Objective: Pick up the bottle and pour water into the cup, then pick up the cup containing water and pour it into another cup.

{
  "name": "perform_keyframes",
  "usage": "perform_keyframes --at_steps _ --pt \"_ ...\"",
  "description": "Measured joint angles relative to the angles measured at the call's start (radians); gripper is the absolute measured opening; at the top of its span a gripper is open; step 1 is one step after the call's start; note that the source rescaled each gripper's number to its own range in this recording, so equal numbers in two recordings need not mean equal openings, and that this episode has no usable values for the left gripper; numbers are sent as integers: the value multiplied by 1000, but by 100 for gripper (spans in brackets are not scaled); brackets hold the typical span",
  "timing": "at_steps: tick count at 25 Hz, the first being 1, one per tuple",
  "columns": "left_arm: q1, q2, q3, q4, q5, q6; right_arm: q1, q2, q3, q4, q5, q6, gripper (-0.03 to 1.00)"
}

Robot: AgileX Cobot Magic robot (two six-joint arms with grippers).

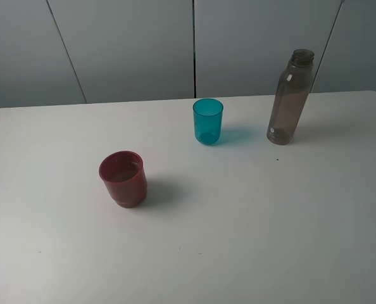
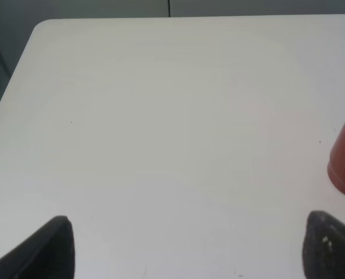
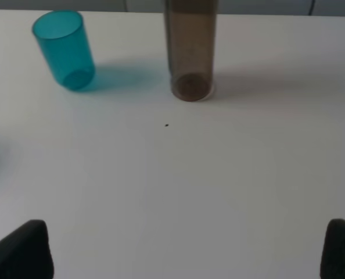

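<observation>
Grey wall panels (image 1: 131, 47) close off the far side of my view, and in front of them a white table (image 1: 251, 234) fills almost everything I can see from the high camera.

I take the bottle (image 1: 290, 98) as my landmark. It stands upright near the table's far edge, long axis vertical, open narrow neck pointing straight up, base flat on the surface. It is smoky grey-brown, see-through, and the tallest thing here.

Next in size is the dark red cup (image 1: 123, 178). It sits well apart from the bottle, toward the left side of the high view and nearer the camera. It is upright on its stepped base, mouth up; I cannot tell for certain what is inside.

The teal cup (image 1: 207, 121) is the smallest. It stands near the bottle on the red cup's side, about level with it, upright with its open mouth facing up. Nothing touches anything else.

Neither arm shows in the high view. On my left wrist camera the left gripper (image 2: 190, 247) has its two dark fingers (image 2: 50, 250) spread wide over bare table, gripping nothing, with the red cup at the frame's edge. The right gripper (image 3: 187, 250) is likewise spread wide and empty, facing the bottle and teal cup, clear of both.
</observation>
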Motion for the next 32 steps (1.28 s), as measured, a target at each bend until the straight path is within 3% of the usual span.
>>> perform_keyframes --at_steps 7,32 --pt "0 0 0 0 0 0 -94 -52 0 0 0 -4 99" --pt "0 0 0 0 0 0 -98 -79 0 0 0 -12 99"
